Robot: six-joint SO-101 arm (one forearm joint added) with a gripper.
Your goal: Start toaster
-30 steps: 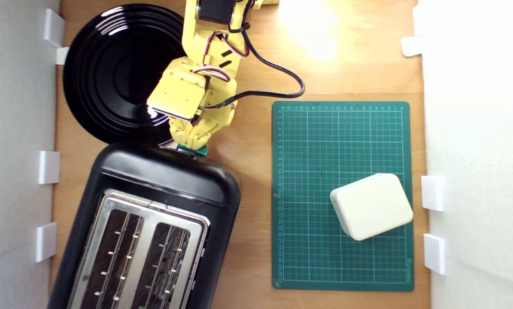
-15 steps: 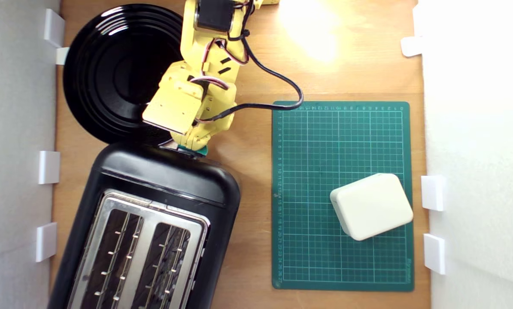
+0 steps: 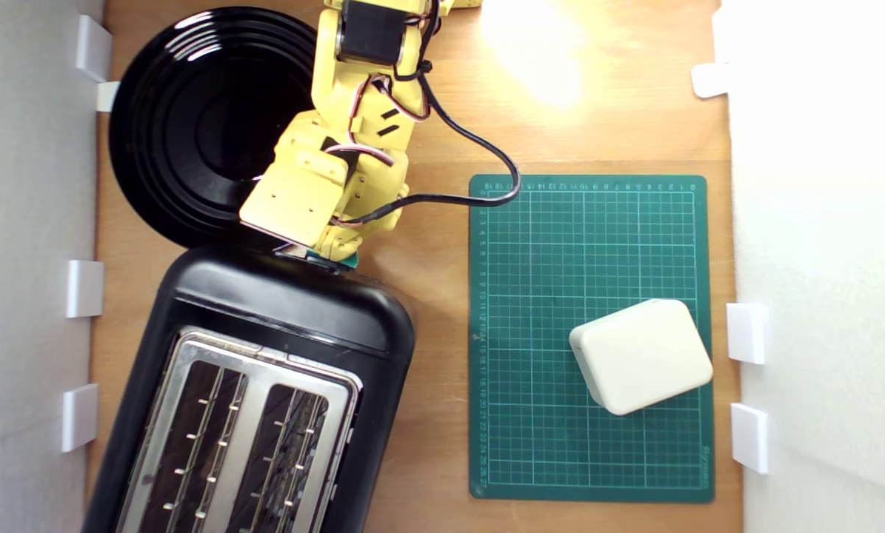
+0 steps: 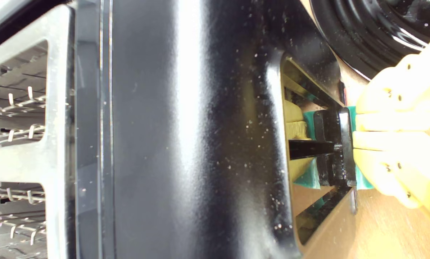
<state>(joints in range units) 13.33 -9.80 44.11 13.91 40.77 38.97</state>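
Gripper sat with its two yellow fingers pressed together, nothing between them; tips lay against the teal lever on the toaster's end face. In the exterior view the gripper was mostly hidden under the wrist, with only a sliver of the lever showing past it.

Toaster lay at the exterior view's lower left, angled, slots up and empty; its lever end touched or just overlapped the rim of the plate behind it.

Step, as judged: pressing the lever along its slot. Whether it had latched could not be told. Next move likely needs a steady push straight along the slot, tips kept centred on the lever so they do not slip off its edge, until the carriage locks.

Surface: wooden table, glare patch near the far edge. Green cutting mat at the exterior view's right, a cream box on it, well apart from the arm. White walls with small white clips enclosed the bench.
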